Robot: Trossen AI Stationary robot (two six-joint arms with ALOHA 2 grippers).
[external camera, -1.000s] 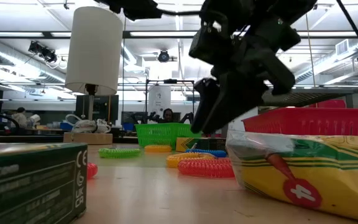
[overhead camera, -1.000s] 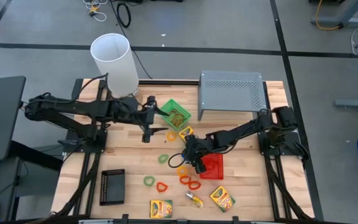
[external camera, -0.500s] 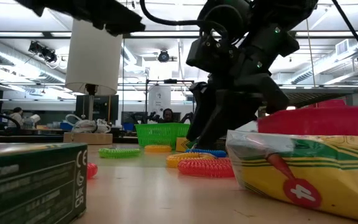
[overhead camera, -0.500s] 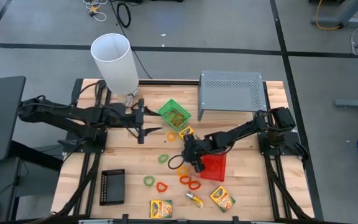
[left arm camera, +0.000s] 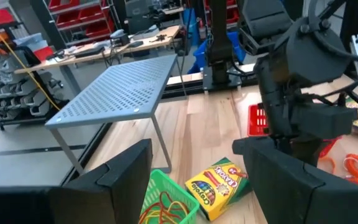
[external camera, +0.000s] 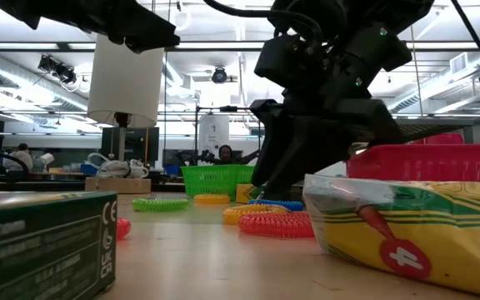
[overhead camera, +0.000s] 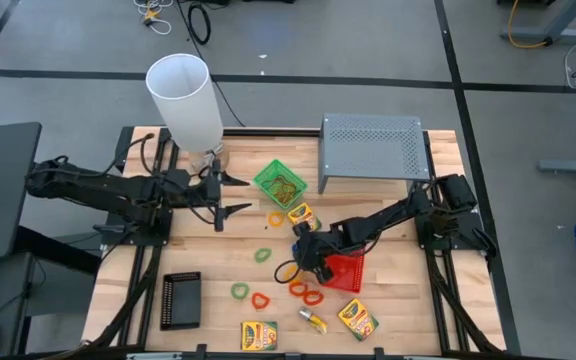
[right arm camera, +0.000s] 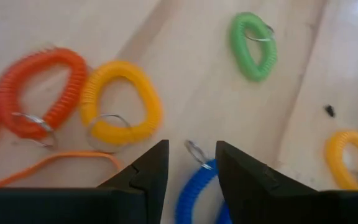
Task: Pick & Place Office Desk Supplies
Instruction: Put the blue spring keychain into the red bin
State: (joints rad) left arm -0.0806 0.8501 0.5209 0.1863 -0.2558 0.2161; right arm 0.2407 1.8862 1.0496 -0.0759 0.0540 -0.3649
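A wooden table (overhead camera: pixel 208 255) stands on a grey workshop floor, with a tall white cylinder (overhead camera: pixel 185 100) at its far left corner and a grey perforated metal riser (overhead camera: pixel 371 147) at the far right. The widest bare stretch of wood lies in the middle-left, between the left arm and the black tray (overhead camera: pixel 180 300) near the front left edge. The left gripper (overhead camera: pixel 230 195) hangs above that stretch near the cylinder, its fingers spread apart with nothing between them. The right gripper (overhead camera: pixel 302 262) is down at the table centre, just beside the red tray (overhead camera: pixel 344 270), its fingers (right arm camera: pixel 143 168) set narrowly apart over a blue loop band (right arm camera: pixel 199 194) whose metal ring shows in the gap; whether they touch it cannot be told. An orange loop band (right arm camera: pixel 42 90) and a yellow loop band (right arm camera: pixel 122 102) lie touching side by side nearby, and a green loop band (right arm camera: pixel 253 45) lies apart, its long axis running away from the fingers. A green tray (overhead camera: pixel 280 183) holding rubber bands sits tilted near the riser, with a crayon box (overhead camera: pixel 300 213) just beside it. Two more crayon boxes (overhead camera: pixel 259 335) (overhead camera: pixel 357 319) rest near the front edge, the first lying with its long side along that edge, the second at a slant to it.
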